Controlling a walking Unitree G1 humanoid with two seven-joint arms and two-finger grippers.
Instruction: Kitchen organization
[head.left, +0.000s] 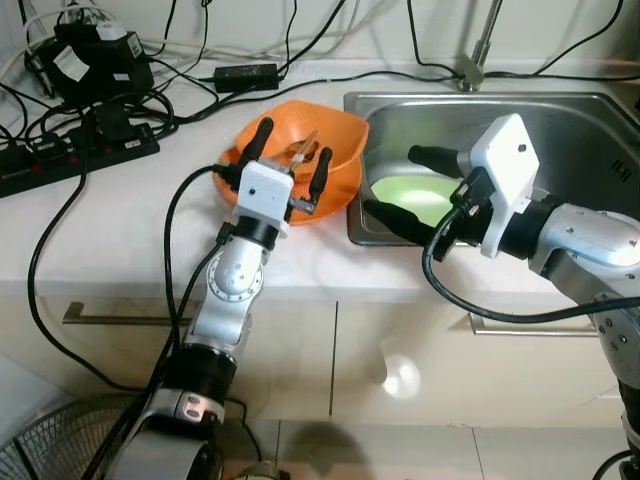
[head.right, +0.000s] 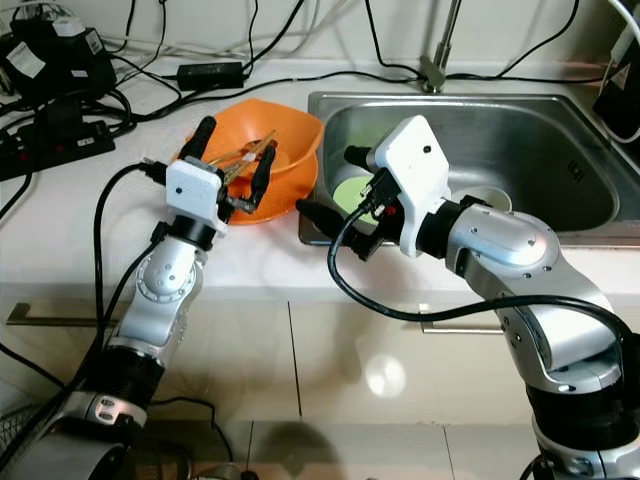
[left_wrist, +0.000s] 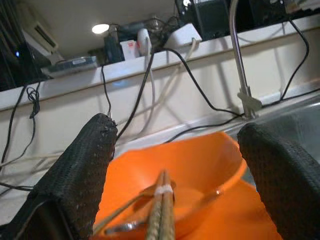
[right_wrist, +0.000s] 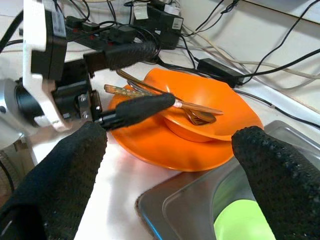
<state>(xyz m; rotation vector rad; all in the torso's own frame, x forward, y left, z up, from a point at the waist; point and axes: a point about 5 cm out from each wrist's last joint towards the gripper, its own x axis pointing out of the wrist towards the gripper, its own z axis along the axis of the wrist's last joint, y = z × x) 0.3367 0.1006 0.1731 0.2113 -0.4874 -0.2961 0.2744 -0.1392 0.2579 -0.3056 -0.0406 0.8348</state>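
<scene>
On the far left of the table lie a power strip and tangled cables. Next comes the left hand, its fingers spread wide on either side of the near rim of the orange bowl, gripping nothing. The bowl sits on an orange plate beside the sink. Inside the bowl lie chopsticks and what looks like a fork, their handles sticking out over the rim toward the left hand.

Further right, the right hand hovers over the sink's near left corner, also wide open and empty, pointing toward the bowl. Below it in the sink lies a green plate, and the right eye view shows a pale cup partly hidden behind the arm.

The organising looks barely started: bowl, utensils and plate are all unheld, dishes remain in the sink, and the left hand seems poised for the chopsticks or bowl rim.
</scene>
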